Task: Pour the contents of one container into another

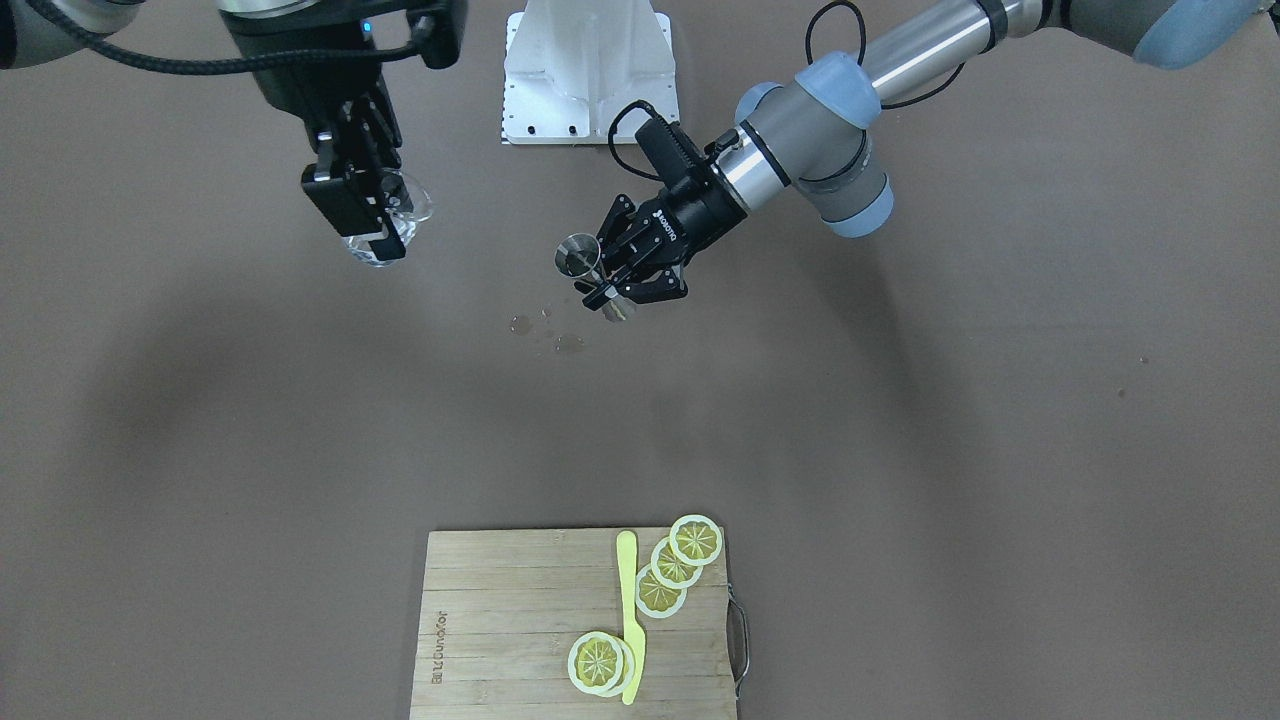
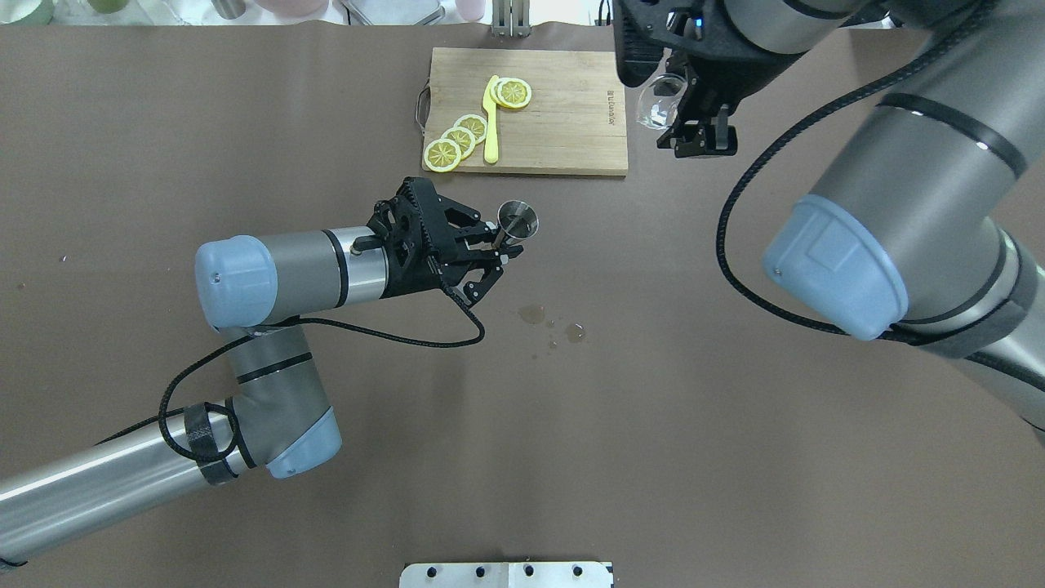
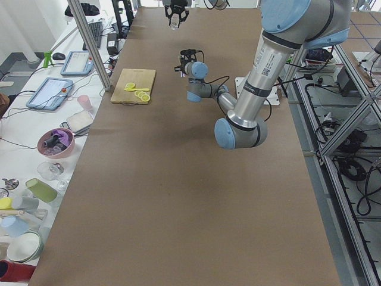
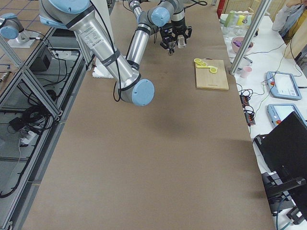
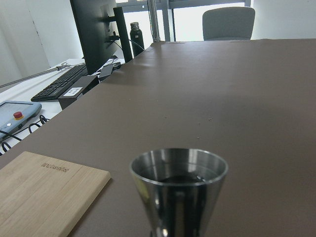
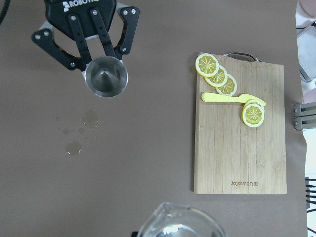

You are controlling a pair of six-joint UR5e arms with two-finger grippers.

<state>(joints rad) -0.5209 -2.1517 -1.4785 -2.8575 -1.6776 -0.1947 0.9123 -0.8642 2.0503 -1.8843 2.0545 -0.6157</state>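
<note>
Two-arm pouring set-up, both vessels lifted off the table. Your left gripper (image 2: 500, 245) is clamped on the narrow waist of the steel jigger (image 2: 518, 220), mouth up and level, which suits it to carrying liquid without loss. Your right gripper (image 1: 365, 225) is closed on the clear glass (image 1: 405, 205), held well apart from the jigger and near the cutting board (image 2: 563, 122) in the overhead view, so the two mouths are not yet aligned for a pour. From the left wrist, the jigger shows a dark sheen low in its bowl, possibly a little liquid; you cannot tell the glass's contents. The droplets (image 2: 532, 314) on the table below the jigger suggest spillage, so bring the rims close before tilting.
</note>
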